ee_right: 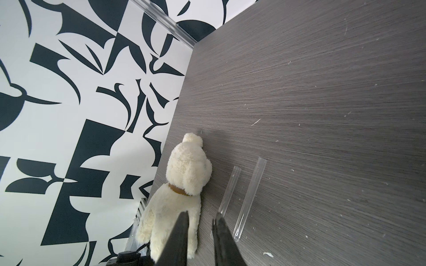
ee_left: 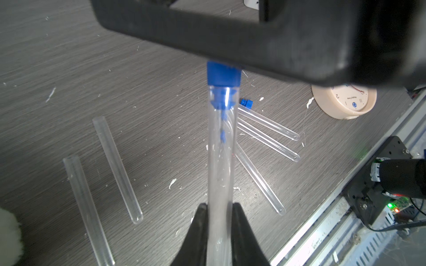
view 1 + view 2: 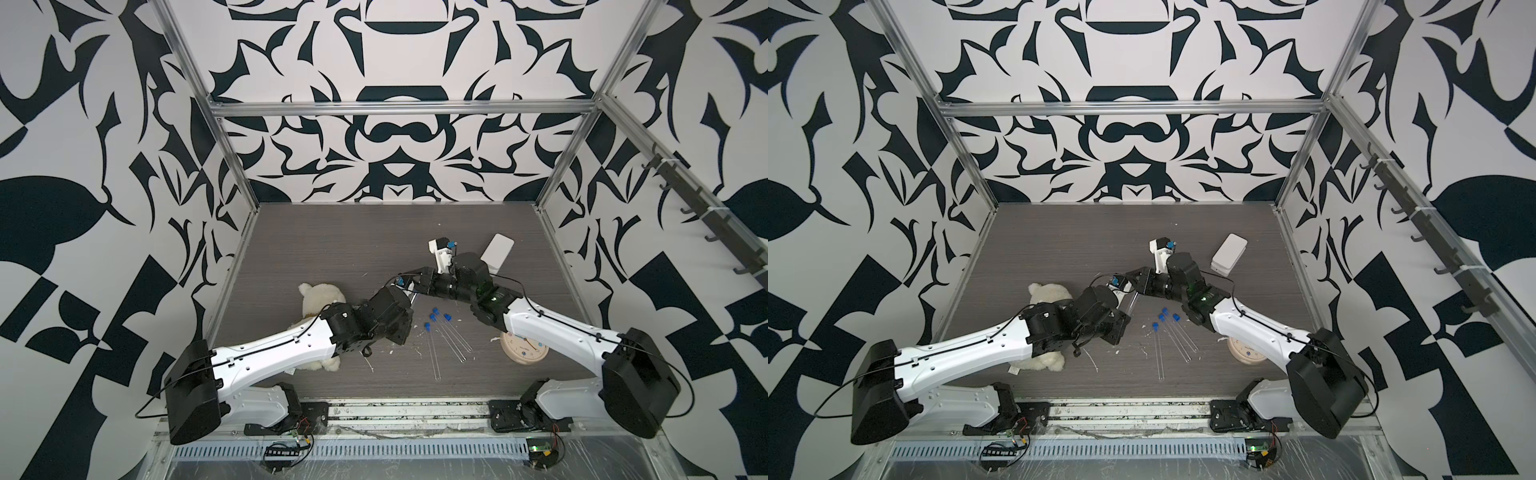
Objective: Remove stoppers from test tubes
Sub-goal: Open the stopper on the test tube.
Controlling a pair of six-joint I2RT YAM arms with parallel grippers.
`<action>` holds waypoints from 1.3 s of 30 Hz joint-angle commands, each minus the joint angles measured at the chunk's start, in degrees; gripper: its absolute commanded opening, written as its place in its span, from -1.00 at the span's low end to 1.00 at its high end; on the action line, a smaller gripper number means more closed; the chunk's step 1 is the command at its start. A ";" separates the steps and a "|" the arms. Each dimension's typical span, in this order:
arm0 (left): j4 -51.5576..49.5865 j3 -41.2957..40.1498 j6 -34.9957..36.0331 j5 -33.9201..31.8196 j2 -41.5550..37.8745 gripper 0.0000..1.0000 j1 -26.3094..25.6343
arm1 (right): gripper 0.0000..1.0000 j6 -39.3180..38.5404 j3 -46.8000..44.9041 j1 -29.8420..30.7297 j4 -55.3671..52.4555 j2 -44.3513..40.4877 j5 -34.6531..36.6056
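Observation:
My left gripper (image 2: 219, 207) is shut on a clear test tube (image 2: 221, 156), held above the table. A blue stopper (image 2: 223, 73) sits in the tube's far end. The black body of my right gripper (image 2: 253, 41) lies across the stopper's top. In the right wrist view my right gripper (image 1: 200, 218) is open with nothing between its fingers. Two unstoppered tubes (image 2: 117, 170) (image 2: 87, 211) lie side by side on the table. Three more tubes (image 3: 451, 340) fan out near the front, with several blue stoppers (image 3: 434, 316) at their far ends.
A cream plush dog (image 3: 320, 297) lies under my left arm by the left wall. A beige clock (image 3: 524, 348) sits under my right arm. A white box (image 3: 496, 249) rests at the back right. White scraps dot the grey table (image 3: 332, 249).

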 commanded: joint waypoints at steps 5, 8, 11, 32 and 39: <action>0.79 0.47 0.08 -2.04 -1.56 -0.61 0.12 | -0.58 0.79 0.96 0.39 1.62 -1.14 -1.68; 0.92 0.55 0.08 -2.11 -1.61 -0.61 0.09 | -0.59 1.07 0.91 0.39 2.10 -0.51 -1.82; 0.92 0.65 0.19 -2.20 -1.58 -0.61 0.07 | -0.60 1.23 0.95 0.39 2.33 -0.08 -1.79; 1.17 -0.17 0.13 -1.48 -2.87 -0.63 0.05 | -0.58 4.35 -0.19 -1.28 6.19 -0.44 -4.15; 1.59 -0.83 0.12 -1.51 -3.50 -0.63 0.03 | -0.57 4.71 -0.56 -2.20 6.46 -0.74 -3.97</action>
